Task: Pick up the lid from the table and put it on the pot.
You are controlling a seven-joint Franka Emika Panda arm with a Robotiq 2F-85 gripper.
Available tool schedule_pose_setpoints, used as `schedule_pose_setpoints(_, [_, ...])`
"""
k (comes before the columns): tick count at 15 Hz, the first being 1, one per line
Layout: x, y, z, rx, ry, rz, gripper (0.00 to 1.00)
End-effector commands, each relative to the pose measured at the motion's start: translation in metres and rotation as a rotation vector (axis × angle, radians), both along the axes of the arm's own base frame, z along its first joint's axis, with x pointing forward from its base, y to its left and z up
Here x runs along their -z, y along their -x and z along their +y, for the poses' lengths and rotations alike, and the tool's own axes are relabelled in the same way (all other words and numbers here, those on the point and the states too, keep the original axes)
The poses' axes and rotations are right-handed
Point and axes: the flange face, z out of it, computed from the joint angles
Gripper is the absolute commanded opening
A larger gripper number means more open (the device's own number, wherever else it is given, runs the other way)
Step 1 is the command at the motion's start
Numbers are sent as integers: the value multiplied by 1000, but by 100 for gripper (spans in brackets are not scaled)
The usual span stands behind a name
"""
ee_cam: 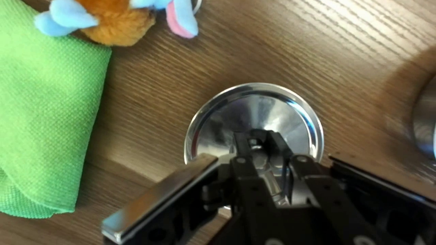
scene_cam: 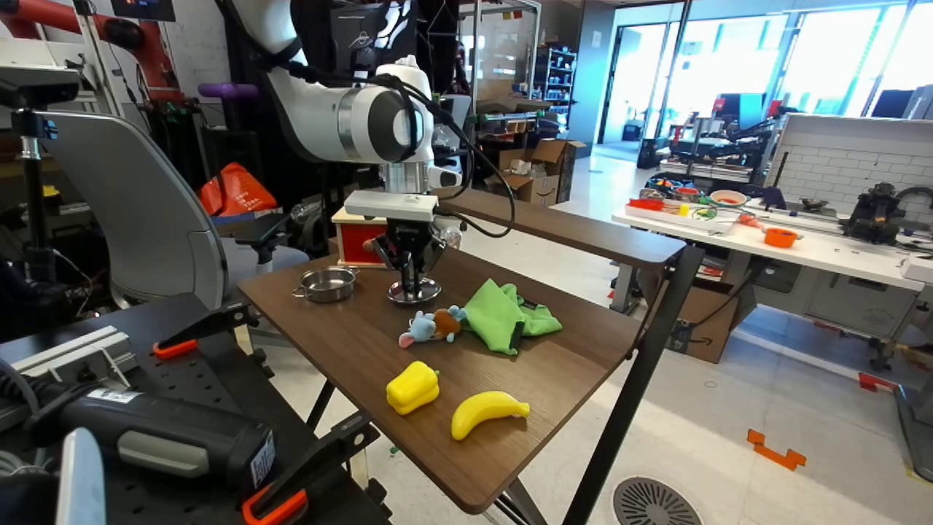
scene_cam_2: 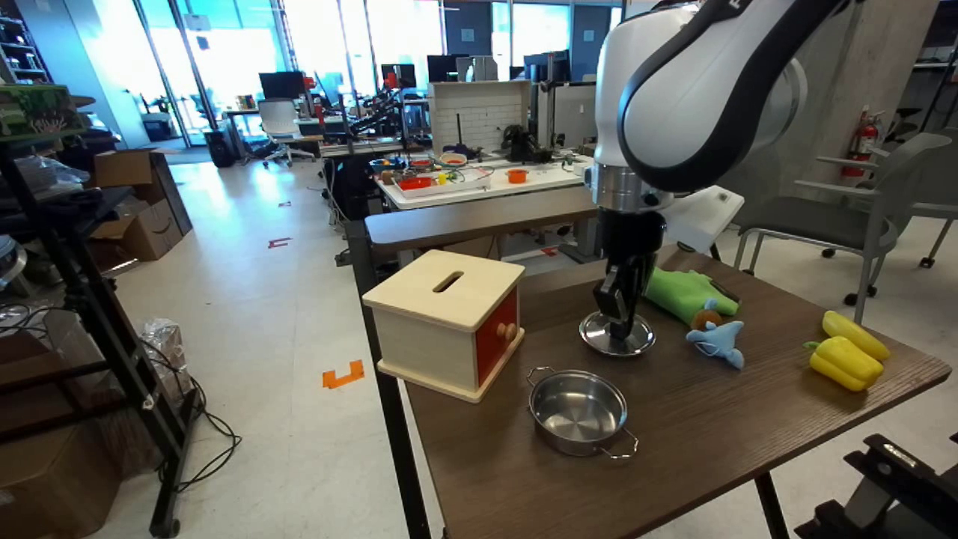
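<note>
In an exterior view, end effector (scene_cam: 412,292) is at lid (scene_cam: 431,292); pot (scene_cam: 328,286) stands on surface (scene_cam: 357,335), apart from lid. In an exterior view, wooden box (scene_cam_2: 426,344) stands near pot; lid is between pot and green cloth (scene_cam_2: 681,292). Wrist view: fingers (ee_cam: 242,146) close together, pinching lid at its middle.

A jointed white robot arm with rounded links and black trim (scene_cam_2: 692,105) bends over its end effector, a black two-fingered mechanical gripper (ee_cam: 258,144) aimed downward in both exterior views. Directly above the gripper sit a silver metal wrist collar (scene_cam_2: 617,187) and a white box-shaped housing (scene_cam: 391,205), while black cables (scene_cam: 439,111) loop down beside the collar. In the wrist view, the slim black fingers (ee_cam: 242,144) stand close together, nearly parallel, separated at the tips by a narrow space.
</note>
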Motion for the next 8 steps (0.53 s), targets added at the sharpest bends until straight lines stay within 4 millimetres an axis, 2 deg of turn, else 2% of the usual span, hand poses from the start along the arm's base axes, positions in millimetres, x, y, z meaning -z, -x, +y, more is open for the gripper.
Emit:
schedule_pose_setpoints(1, [-23, 8, 7, -24, 40, -10, 5])
schedule_pose_setpoints(8, [-50, 35, 41, -156, 72, -31, 5])
